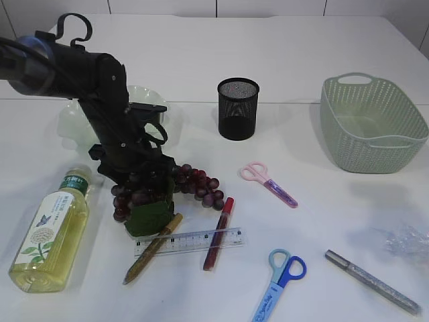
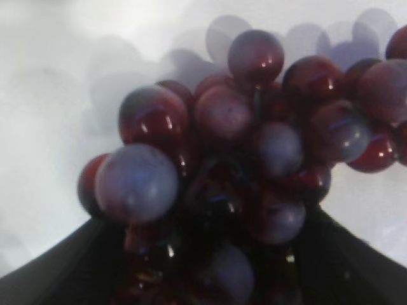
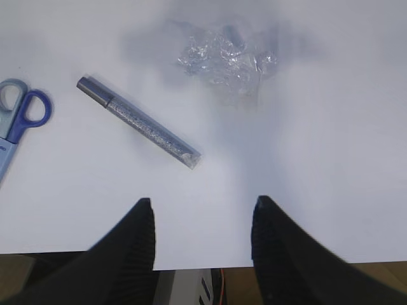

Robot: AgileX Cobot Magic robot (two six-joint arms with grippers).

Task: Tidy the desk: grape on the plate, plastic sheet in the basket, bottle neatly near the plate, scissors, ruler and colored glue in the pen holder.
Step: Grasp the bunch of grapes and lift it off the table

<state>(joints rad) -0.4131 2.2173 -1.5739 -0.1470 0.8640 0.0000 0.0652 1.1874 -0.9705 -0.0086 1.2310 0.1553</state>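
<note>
Dark red grapes lie at the desk's nine o'clock, glass plate at their eleven. Mesh pen holder stands upright at twelve; green basket at two. Bottle lies flat at eight. Clear ruler, red glue, pink scissors, blue scissors lie flat centrally; crumpled plastic sheet at four.

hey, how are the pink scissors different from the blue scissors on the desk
The pink scissors look smaller and lie mid-desk in front of the pen holder; the blue scissors look bigger and lie at the near edge. The pink pair's handles point back and left, its tip toward the front right; the blue pair's handles point back, its blades running off the bottom of the exterior view. Both lie flat and closed, outside the holder.
</note>
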